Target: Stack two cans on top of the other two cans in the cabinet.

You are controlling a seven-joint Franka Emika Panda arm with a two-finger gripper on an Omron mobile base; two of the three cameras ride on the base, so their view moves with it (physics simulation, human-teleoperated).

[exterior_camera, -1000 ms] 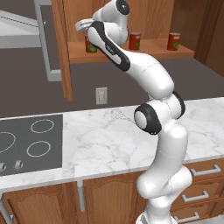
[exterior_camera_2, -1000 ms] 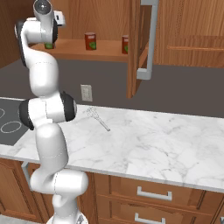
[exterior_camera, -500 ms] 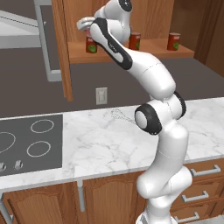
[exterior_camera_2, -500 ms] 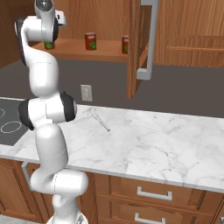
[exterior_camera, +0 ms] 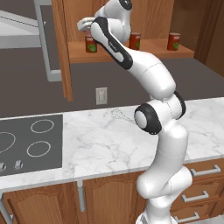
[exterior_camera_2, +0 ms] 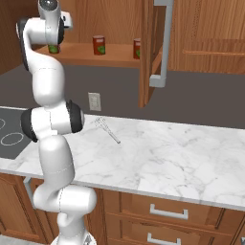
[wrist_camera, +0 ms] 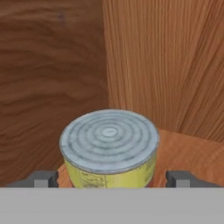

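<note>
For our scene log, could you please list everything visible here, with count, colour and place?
small red cylindrical cans with green label patches: three, red, along the cabinet shelf
small pale yellow-green can with grey top: one, cabinet corner
reddish-brown wooden wall cabinet: one, door open
thin wire whisk: one, grey, on the counter
white marble counter: one
black cooktop: one, counter's left end
white wall outlet: one
gripper: one, open, fingertips either side of the pale can

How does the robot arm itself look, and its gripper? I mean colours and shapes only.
The arm is made of glossy white rounded segments with dark, nearly black joint bands and round joint caps. The two-finger gripper has small dark grey, blocky fingertips. No cables show, but there is small lettering on the upper link's dark band.
</note>
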